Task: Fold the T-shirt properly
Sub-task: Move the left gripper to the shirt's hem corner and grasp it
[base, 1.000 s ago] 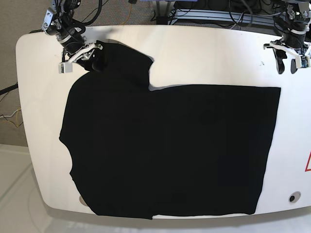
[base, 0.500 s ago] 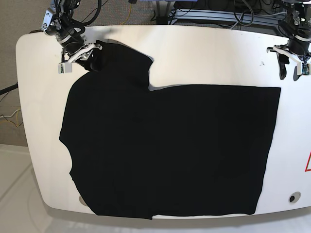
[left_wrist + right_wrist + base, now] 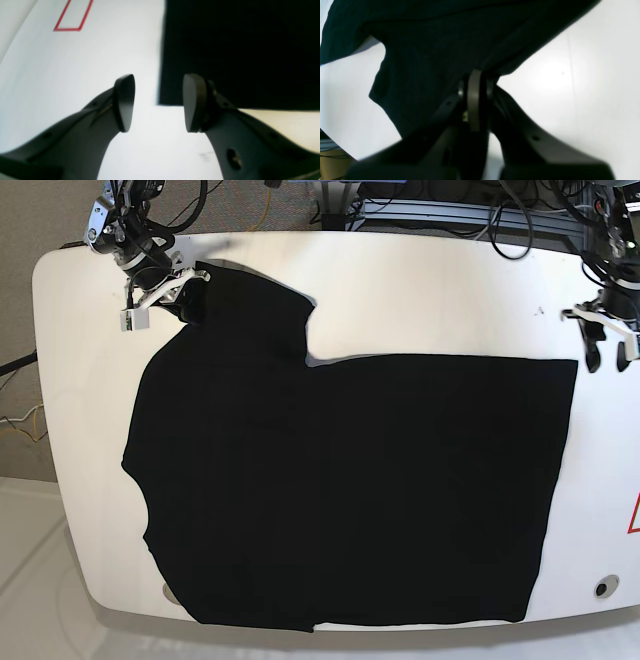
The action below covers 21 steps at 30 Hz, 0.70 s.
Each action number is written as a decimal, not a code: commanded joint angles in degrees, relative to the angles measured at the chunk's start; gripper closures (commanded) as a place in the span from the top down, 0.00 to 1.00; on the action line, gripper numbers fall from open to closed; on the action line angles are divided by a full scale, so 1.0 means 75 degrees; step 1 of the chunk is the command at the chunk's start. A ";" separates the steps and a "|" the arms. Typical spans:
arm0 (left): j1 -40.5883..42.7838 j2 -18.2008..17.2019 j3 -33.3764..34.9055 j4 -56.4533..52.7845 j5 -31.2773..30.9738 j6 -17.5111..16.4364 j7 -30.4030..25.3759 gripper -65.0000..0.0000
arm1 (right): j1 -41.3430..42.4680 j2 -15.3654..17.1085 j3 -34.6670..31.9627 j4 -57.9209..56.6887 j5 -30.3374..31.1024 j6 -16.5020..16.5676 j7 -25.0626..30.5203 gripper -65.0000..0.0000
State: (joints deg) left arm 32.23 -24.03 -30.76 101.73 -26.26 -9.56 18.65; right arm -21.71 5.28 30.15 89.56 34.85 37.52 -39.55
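The black T-shirt [image 3: 350, 480] lies spread flat on the white table [image 3: 430, 300], one sleeve [image 3: 250, 305] pointing to the far left. My right gripper [image 3: 183, 298] is shut on that sleeve's edge. In the right wrist view its pads [image 3: 475, 100] are pressed together on the dark cloth [image 3: 432, 50], which lifts slightly off the table. My left gripper [image 3: 607, 358] hangs open just beyond the shirt's far right corner [image 3: 572, 364]. Seen from the left wrist, that corner [image 3: 165, 101] lies between and beyond the open fingertips [image 3: 124, 102], with nothing held.
A red outlined mark [image 3: 72, 15] is printed on the table near its right edge [image 3: 634, 518]. A small round hole [image 3: 601, 587] sits at the front right. Cables and a metal frame [image 3: 430, 205] run behind the table's far edge.
My right gripper has shut on the sleeve edge. My left arm has come forward and slightly outward, toward the shirt's far right corner, still open.
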 commanded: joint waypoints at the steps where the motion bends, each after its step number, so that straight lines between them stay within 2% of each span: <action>1: -0.0269 -0.0046 -0.0437 -0.0347 -0.0207 0.0003 0.0441 0.46 | -0.0070 0.0042 0.0012 0.0054 -0.0095 -0.0050 -0.0144 0.00; 8: -0.1020 0.0005 -0.1401 -0.1360 -0.0927 -0.0312 0.1588 0.45 | -0.0092 0.0046 0.0015 0.0063 -0.0085 -0.0052 -0.0203 0.00; 10: -0.1291 -0.0070 -0.1949 -0.1839 -0.1130 -0.0427 0.1909 0.43 | -0.0111 0.0041 0.0011 0.0081 -0.0041 -0.0012 -0.0217 0.00; 18: -0.1868 -0.0292 -0.2248 -0.2995 -0.1864 -0.0821 0.2370 0.42 | -0.0143 0.0039 0.0018 0.0084 -0.0030 -0.0007 -0.0229 0.00; 20: -0.2100 -0.0425 -0.2521 -0.3791 -0.2659 -0.1332 0.2675 0.41 | -0.0112 0.0035 -0.0006 0.0067 -0.0041 0.0026 -0.0272 0.00; 21: -0.2171 -0.0456 -0.2541 -0.3993 -0.2796 -0.1489 0.2746 0.41 | -0.0111 0.0035 -0.0003 0.0064 -0.0041 0.0025 -0.0275 0.00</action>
State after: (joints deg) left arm 17.34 -25.32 -48.40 75.13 -43.77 -18.61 39.16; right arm -22.26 5.15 30.09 89.62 35.86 37.63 -39.77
